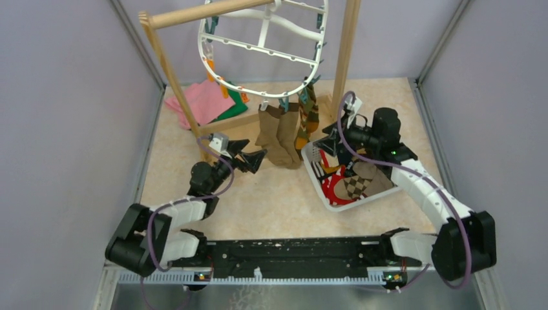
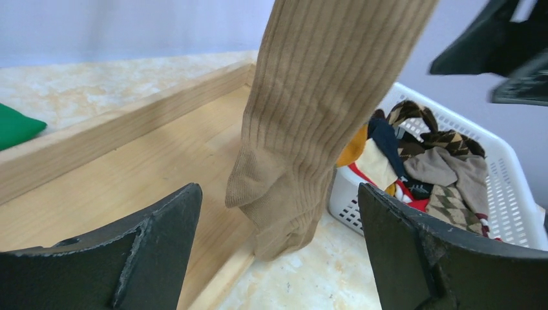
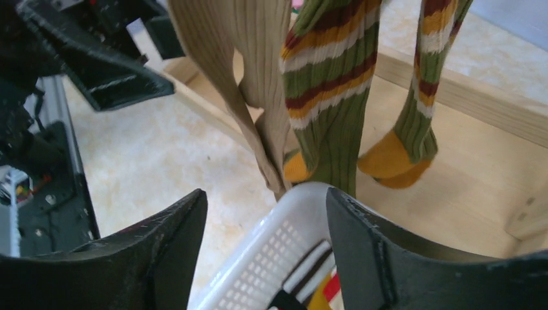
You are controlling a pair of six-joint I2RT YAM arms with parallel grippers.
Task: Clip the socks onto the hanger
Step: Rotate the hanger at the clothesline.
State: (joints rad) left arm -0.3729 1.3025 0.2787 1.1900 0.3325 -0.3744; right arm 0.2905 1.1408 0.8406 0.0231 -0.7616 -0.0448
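At desk centre, left jaws gape wide and empty, at eight o'clock of the tan socks [image 1: 278,137] clipped to the hanger [image 1: 267,26]. Right jaws stand apart too, holding nothing, over the white basket [image 1: 315,169] rim. Speckled beige desk [image 1: 271,200], lilac walls [image 1: 64,97].

Both arms forward (elbows bent), left gripper [image 1: 251,152] and right gripper [image 3: 265,194] with jaws wide apart.

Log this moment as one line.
hanger: tan socks, striped socks clipped | basket: more socks | left gripper: open by tan socks | right gripper: open above basket
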